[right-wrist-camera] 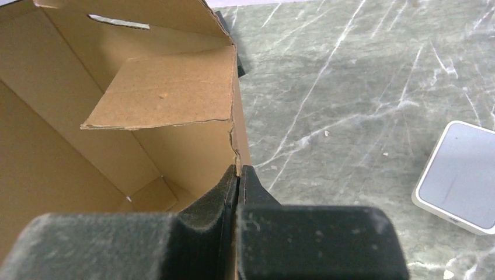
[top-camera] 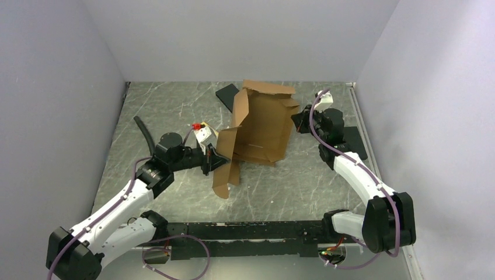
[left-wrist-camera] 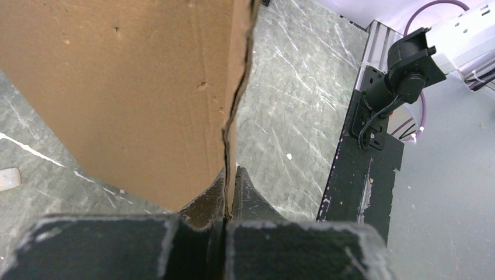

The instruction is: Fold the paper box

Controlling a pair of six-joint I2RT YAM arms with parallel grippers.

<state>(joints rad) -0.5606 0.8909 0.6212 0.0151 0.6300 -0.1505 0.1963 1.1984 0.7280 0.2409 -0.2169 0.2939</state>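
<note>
- Plain brown cardboard die-cut paper box (top-camera: 262,125): 1, centre of the top view.
- Flat black rectangular slabs (top-camera: 226,93): 2, one upper centre of the top view, at the box's far left corner, the other at the right, by the right arm.
- Small whitish rounded-square container (right-wrist-camera: 461,178): 1, right edge of the right wrist view.
- Black two-finger grippers: 2, namely left gripper (left-wrist-camera: 229,175) and right gripper (right-wrist-camera: 239,172).

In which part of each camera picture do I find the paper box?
Top external: the paper box stands at centre, tilted.
Left wrist: the box fills the upper left; the left tool pinches its edge.
Right wrist: the box fills the left half, inside showing; the right tool pinches its edge.
Shared landmark: the grey marbled table.
</note>
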